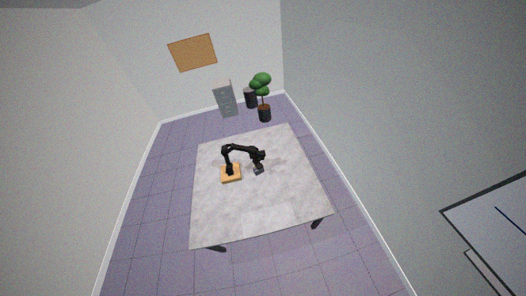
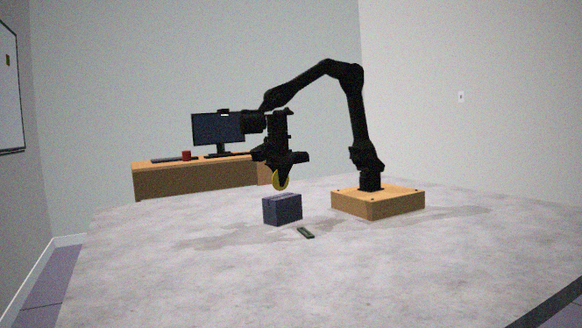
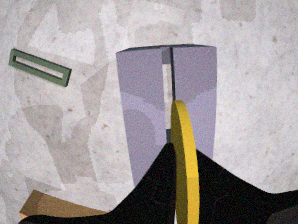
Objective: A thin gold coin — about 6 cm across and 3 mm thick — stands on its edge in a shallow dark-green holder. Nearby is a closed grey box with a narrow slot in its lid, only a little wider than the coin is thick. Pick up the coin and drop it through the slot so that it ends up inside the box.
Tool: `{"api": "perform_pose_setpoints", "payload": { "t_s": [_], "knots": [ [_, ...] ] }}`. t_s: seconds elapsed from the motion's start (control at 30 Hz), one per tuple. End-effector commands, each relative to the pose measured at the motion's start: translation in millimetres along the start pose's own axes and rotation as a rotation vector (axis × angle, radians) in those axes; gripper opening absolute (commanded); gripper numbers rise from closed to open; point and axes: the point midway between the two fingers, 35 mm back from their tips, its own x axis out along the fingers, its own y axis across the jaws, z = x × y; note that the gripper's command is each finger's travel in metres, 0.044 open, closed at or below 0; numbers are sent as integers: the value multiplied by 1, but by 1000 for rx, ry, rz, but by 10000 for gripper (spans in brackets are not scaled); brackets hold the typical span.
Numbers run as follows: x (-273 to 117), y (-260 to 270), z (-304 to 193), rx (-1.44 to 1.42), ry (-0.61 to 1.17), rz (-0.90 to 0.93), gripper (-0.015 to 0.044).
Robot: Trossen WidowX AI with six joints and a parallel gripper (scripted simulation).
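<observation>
My gripper is shut on the gold coin. The coin stands on edge between the fingers, a little above the grey box. In the wrist view the box's slot runs up from under the coin. The coin's far end appears slightly right of the slot and leans a little against its line. The slot's near part is hidden by the fingers. The dark-green holder lies empty on the table, beside the box.
The arm's wooden base block stands on the marbled table. A desk with a monitor and a red cup is beyond the table.
</observation>
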Motion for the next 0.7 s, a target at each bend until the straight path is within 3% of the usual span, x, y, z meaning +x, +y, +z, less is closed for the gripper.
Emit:
{"api": "perform_pose_setpoints", "payload": {
  "t_s": [0.0,0.67],
  "knots": [
    [3,1,-2,7,4,1,0],
    [9,0,-1,-2,4,1,0]
  ]
}}
